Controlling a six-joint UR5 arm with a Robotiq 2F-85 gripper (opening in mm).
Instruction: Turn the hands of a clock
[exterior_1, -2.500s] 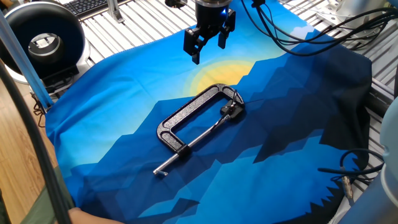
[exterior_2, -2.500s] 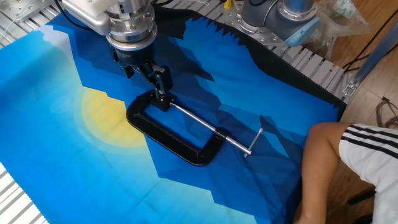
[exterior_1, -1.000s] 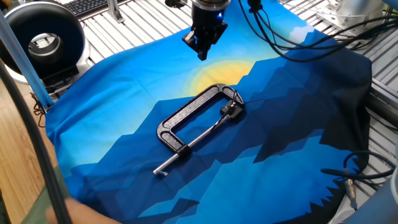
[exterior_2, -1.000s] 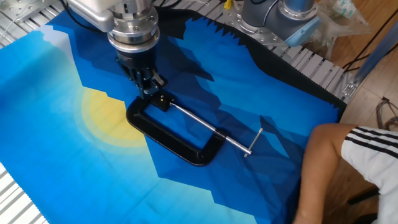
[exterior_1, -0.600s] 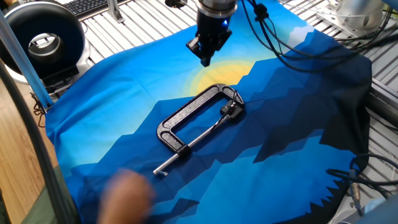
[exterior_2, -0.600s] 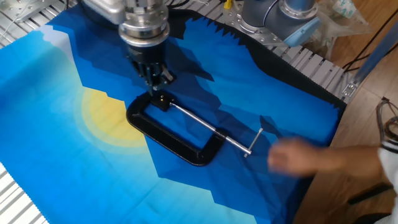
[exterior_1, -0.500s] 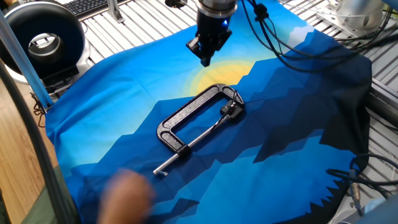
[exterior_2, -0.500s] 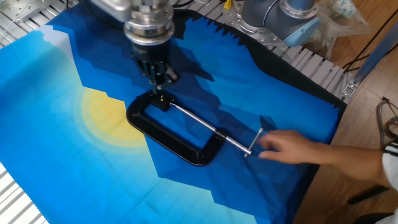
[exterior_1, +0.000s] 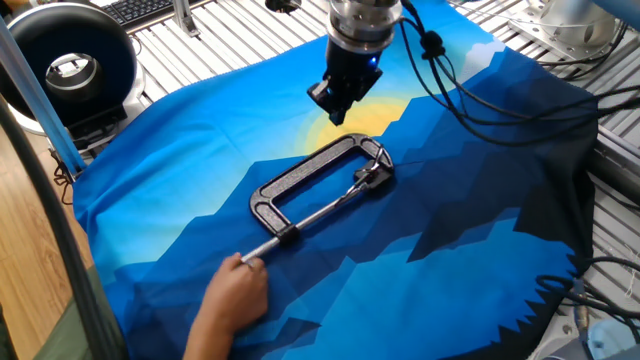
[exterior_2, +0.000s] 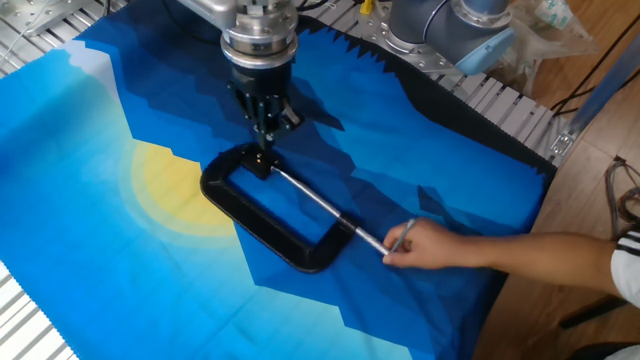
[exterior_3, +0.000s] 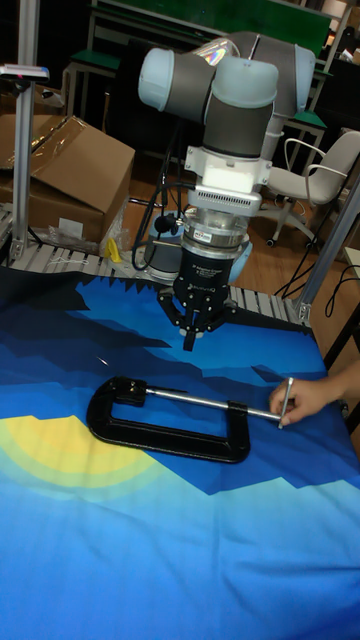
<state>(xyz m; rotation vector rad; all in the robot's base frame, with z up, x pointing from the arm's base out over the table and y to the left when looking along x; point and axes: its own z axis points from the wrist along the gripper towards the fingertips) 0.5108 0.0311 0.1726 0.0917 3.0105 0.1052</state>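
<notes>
A black C-clamp (exterior_1: 300, 185) (exterior_2: 255, 215) (exterior_3: 170, 440) lies on the blue patterned cloth (exterior_1: 470, 250). I cannot make out a clock or its hands in the clamp's jaw, which is small and dark in every view. My gripper (exterior_1: 335, 108) (exterior_2: 265, 135) (exterior_3: 190, 342) hangs well above the cloth, just beyond the clamp's jaw end. Its fingers are pressed together and pointing down, with nothing in them. A person's hand (exterior_1: 235, 290) (exterior_2: 420, 243) (exterior_3: 310, 395) holds the handle bar at the far end of the clamp's screw.
The person's forearm (exterior_2: 560, 262) reaches in over the cloth's edge. A round black device (exterior_1: 65, 65) and a keyboard (exterior_1: 150, 10) sit beyond the cloth. Cables (exterior_1: 470, 80) trail from the arm. Another robot base (exterior_2: 450, 25) stands at the table's side.
The gripper went from open to shut and moved closer to the clamp's jaw end. A hand reached in, took hold of the screw handle and shifted the clamp slightly.
</notes>
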